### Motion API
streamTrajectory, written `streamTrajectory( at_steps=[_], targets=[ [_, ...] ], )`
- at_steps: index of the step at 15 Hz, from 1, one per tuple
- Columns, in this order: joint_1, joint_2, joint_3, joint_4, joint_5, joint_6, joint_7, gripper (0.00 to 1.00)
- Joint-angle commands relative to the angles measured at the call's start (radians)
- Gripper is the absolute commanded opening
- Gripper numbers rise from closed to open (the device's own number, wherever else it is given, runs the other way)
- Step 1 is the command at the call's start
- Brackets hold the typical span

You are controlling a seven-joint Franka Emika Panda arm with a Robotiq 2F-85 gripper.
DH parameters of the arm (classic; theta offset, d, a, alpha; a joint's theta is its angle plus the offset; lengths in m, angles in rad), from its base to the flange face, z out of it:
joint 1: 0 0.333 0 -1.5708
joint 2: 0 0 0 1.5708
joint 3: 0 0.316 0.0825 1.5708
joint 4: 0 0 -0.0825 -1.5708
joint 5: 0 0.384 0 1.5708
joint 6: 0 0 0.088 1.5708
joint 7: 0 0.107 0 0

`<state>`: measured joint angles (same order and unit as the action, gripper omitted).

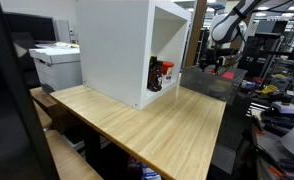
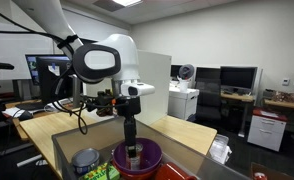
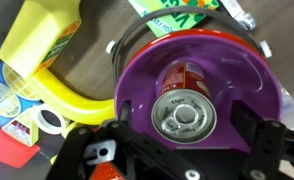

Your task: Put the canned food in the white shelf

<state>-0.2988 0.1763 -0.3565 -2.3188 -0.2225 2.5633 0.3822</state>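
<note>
A red can of food with a silver pull-tab lid [image 3: 182, 112] stands upright in a purple bowl [image 3: 187, 45]. In the wrist view my gripper [image 3: 184, 120] is open, with one dark finger on each side of the can and gaps between them and it. In an exterior view the gripper [image 2: 132, 148] reaches straight down into the purple bowl [image 2: 137, 160]. The white shelf [image 1: 117, 50] stands on the wooden table [image 1: 157, 130], open face towards the arm. It also shows behind the arm [image 2: 155, 85]. In that wider view the gripper [image 1: 223, 62] is well away from the shelf.
A yellow bottle, a curved yellow object and a green packet [image 3: 182, 12] lie beside the bowl. Another silver-lidded can [image 2: 84, 160] sits near it. A white storage box [image 1: 57, 62] stands beside the shelf. A red and black object [image 1: 159, 73] sits at the shelf's opening.
</note>
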Motion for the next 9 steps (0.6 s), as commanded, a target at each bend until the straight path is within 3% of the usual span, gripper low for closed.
streamTrajectory(
  at_steps=[1, 6, 7, 9],
  targets=[
    [0.029, 0.007, -0.029, -0.035, -0.057, 0.051, 0.059, 1.0],
    [0.033, 0.014, -0.033, -0.053, -0.034, 0.083, 0.048, 1.0],
    [0.033, 0.015, -0.034, -0.054, -0.032, 0.086, 0.047, 0.8],
    [0.033, 0.015, -0.035, -0.058, -0.028, 0.098, 0.048, 0.67]
  ],
)
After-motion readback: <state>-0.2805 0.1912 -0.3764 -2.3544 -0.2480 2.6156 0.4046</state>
